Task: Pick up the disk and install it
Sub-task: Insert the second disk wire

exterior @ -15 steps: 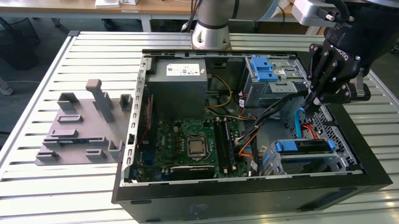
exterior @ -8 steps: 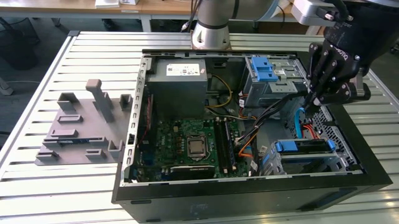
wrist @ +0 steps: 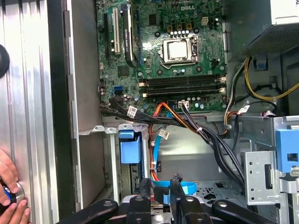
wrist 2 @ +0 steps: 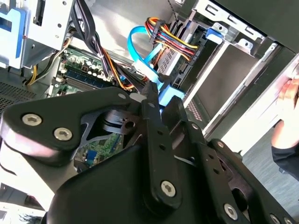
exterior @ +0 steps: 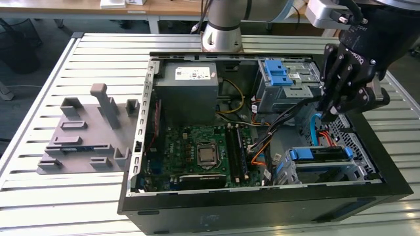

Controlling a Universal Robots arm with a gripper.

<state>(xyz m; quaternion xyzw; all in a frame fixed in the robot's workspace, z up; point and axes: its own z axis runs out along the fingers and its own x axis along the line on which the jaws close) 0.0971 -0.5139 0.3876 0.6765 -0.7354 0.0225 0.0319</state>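
Gripper (exterior: 326, 110) hangs inside the open computer case (exterior: 262, 194), toward 3 o'clock of the chassis in the exterior view, tip pointed down among the wiring. A bright blue cable (exterior: 317, 129) runs right at its tip in both wrist views, but it is not clamped on that cable: the fingers are partly open. The disk (exterior: 318, 155) is not in its grasp. It sits in the lower drive cage at about 4 o'clock of the case, just below the gripper, its blue bracket facing up and looking level with the cage rim, so I judge it is seated or nearly so. The bundle of black, orange and yellow wires (wrist: 187, 126) crosses the space between the cage and the motherboard (exterior: 203, 152), which lies at the centre. Working well here seems to mean moving slowly and straight, keeping the loose leads out from under the bracket, and pressing squarely, not at one corner. The grey power-supply box (exterior: 190, 86) sits at 11 o'clock, well apart. A person's hand (wrist: 7, 186) rests outside the case wall.
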